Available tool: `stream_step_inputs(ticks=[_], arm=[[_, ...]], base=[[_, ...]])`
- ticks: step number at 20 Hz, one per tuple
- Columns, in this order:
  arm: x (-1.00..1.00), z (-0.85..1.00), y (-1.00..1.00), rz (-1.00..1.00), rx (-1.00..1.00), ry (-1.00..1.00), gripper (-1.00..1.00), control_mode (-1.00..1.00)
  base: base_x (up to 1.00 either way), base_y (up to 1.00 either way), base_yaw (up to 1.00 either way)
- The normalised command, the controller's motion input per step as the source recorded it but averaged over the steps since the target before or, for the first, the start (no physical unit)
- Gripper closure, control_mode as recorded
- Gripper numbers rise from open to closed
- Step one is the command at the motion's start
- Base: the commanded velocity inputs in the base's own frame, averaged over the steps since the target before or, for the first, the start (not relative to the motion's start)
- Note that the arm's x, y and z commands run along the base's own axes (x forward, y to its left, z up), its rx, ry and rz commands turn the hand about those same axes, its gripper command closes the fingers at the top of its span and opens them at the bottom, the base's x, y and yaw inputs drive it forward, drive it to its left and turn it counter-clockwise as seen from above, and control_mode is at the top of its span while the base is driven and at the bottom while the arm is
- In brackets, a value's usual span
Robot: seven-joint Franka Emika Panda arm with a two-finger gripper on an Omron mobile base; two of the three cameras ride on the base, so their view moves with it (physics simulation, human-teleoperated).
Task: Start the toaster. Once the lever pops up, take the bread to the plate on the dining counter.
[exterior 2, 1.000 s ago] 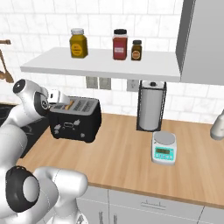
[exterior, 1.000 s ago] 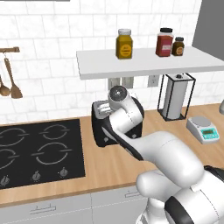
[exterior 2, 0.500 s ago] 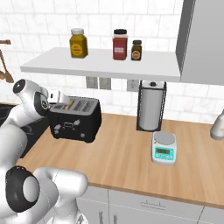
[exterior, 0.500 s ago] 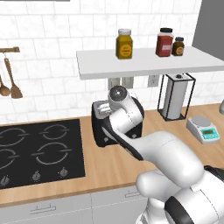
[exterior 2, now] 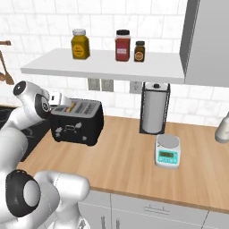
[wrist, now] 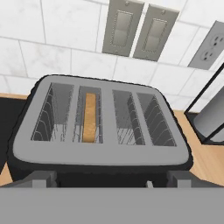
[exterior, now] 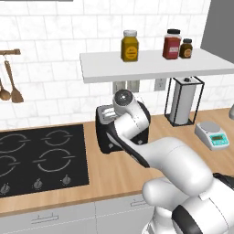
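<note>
My gripper [wrist: 112, 179], fingers spread wide and holding nothing, hovers above the front edge of the toaster [wrist: 100, 127], which sits near the tiled wall on the wood worktop [exterior 2: 134, 161]. The bread [wrist: 89, 117] stands at 11 o'clock from the fingertips, in the second slot from the left. Open worktop stretches toward 3 o'clock, up to the paper-towel holder [exterior 2: 154, 108] and scale [exterior 2: 167, 151].

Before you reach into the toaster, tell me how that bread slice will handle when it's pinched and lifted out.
The bread stands on edge as a thin slice, so it is probably light and may bend or crumble under a hard pinch. It sits deep in a narrow slot of the toaster between wire guides, so it could snag unless pulled straight up.
</note>
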Motion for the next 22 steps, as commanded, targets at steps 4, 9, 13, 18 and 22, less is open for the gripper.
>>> stream_step_inputs(ticks=[4, 9, 13, 18, 22], arm=[[0.0, 0.0, 0.0, 0.0, 0.0, 0.0, -1.0, -1.0], [0.0, 0.0, 0.0, 0.0, 0.0, 0.0, -1.0, -1.0], [0.0, 0.0, 0.0, 0.0, 0.0, 0.0, -1.0, -1.0], [0.0, 0.0, 0.0, 0.0, 0.0, 0.0, -1.0, -1.0], [0.0, 0.0, 0.0, 0.0, 0.0, 0.0, -1.0, -1.0]], base=[[0.0, 0.0, 0.0], [0.0, 0.0, 0.0], [0.0, 0.0, 0.0], [0.0, 0.0, 0.0], [0.0, 0.0, 0.0]])
